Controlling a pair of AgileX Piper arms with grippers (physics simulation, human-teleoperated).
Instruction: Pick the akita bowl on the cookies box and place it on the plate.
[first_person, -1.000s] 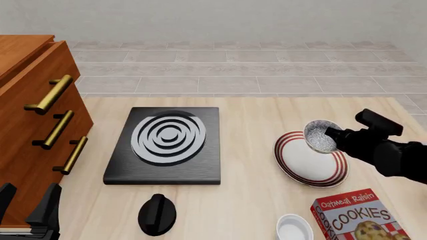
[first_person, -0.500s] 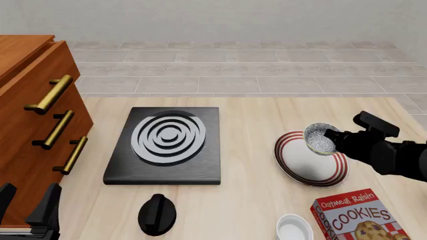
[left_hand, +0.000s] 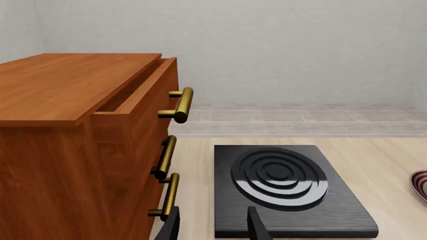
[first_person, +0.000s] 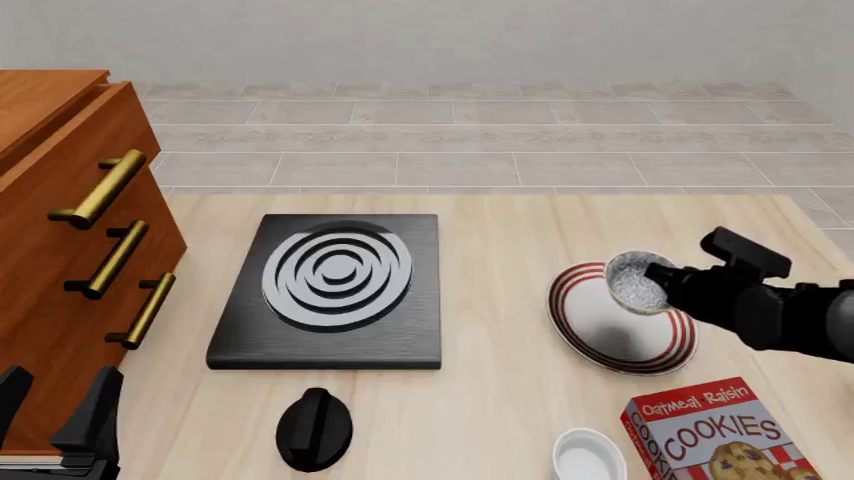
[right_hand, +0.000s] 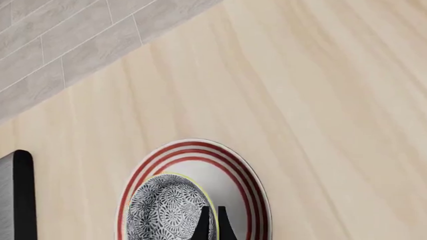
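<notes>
Right tool mostly visible to the right of the akita bowl in the front view; in the right wrist view its two fingertips sit nearly together, pinched on the bowl's rim. Bowl is round, no long axis; held tilted with its mouth facing left and toward the camera, over the far right part of the plate. Cannot tell whether the bowl touches the plate. Bowl interior shows only the speckle pattern, nothing in it. Plate sits on the counter right of the black stove; only its edge shows in the left wrist view, cut off. Cookies box at the near right, cropped by the frame, nothing on top of it. Plain white small bowl just left of the box, also cropped, looks empty. Left tool at the near left by the wooden drawer unit, fingers spread apart, holding nothing; only the tips are visible. Top drawer slightly ajar, contents not visible. Black knob near the stove's near edge.
</notes>
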